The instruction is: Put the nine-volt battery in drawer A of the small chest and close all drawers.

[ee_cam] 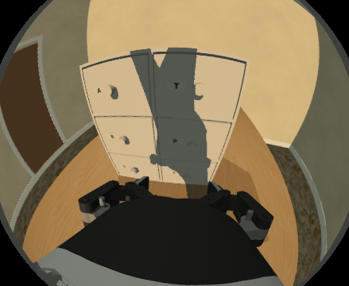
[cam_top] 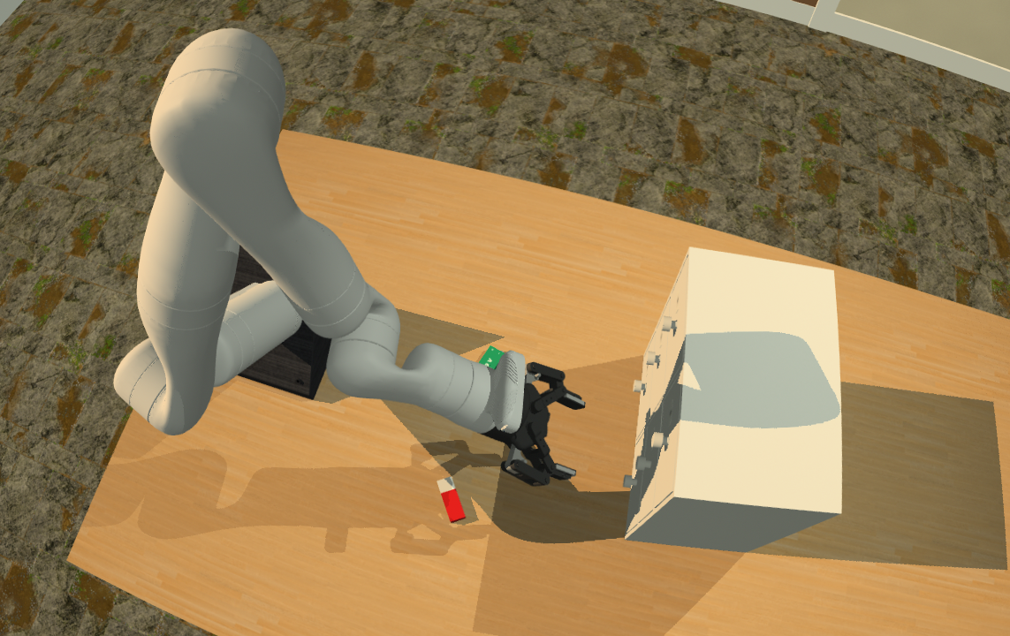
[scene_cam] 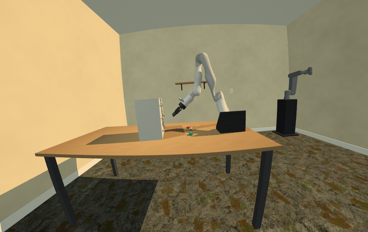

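The pale chest (cam_top: 761, 466) (scene_cam: 149, 121) stands upright with its drawer fronts facing my gripper (cam_top: 572, 437) (scene_cam: 173, 115) (ee_cam: 178, 186). Drawer A (ee_cam: 96, 77) is at the top left in the wrist view and looks pushed in, as do the others. Its round knob (cam_top: 669, 324) (ee_cam: 111, 91) sticks out. My gripper is open and empty, a short way off the chest front, tilted downward. A green block (cam_top: 491, 357) (scene_cam: 190, 133) with pale marks and a red block (cam_top: 451, 504) (scene_cam: 188, 127) with a whitish end lie on the table; I cannot tell surely which is the battery.
A dark box with a sloped side (scene_cam: 232, 121) stands on the table (cam_top: 382, 585) (scene_cam: 208, 147) near the arm's base. Drawer T (ee_cam: 218, 79) is beside drawer A, with further drawers below. The green block lies close beside my wrist in the top view.
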### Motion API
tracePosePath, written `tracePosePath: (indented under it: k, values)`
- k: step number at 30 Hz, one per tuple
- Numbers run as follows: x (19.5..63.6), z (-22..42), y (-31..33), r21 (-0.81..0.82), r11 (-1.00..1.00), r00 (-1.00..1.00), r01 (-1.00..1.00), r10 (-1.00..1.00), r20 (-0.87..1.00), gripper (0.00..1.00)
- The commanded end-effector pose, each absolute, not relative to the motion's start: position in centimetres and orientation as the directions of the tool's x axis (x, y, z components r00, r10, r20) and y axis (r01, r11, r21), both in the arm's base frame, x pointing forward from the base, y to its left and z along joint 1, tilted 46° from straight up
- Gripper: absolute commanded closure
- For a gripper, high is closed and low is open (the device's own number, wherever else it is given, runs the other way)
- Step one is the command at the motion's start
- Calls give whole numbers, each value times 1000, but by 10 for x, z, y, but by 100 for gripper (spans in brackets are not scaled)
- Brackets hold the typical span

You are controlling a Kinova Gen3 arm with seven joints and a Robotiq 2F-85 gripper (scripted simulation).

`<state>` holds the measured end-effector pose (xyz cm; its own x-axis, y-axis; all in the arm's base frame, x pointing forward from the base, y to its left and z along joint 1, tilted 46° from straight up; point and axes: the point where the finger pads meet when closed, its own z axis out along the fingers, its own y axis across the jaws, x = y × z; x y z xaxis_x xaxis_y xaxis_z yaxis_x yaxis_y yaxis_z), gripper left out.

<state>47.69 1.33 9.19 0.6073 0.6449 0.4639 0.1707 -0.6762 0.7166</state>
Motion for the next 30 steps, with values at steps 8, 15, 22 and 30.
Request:
tracePosePath:
  k: [8, 15, 22, 30]
  values:
    - [475, 98, 23, 711, -681, 644, 174, 625, 442, 0]
    - [472, 100, 25, 711, -681, 674, 174, 609, 419, 0]
    - [469, 103, 27, 711, -681, 703, 174, 591, 394, 0]
    - [465, 106, 29, 711, -681, 742, 174, 566, 361, 0]
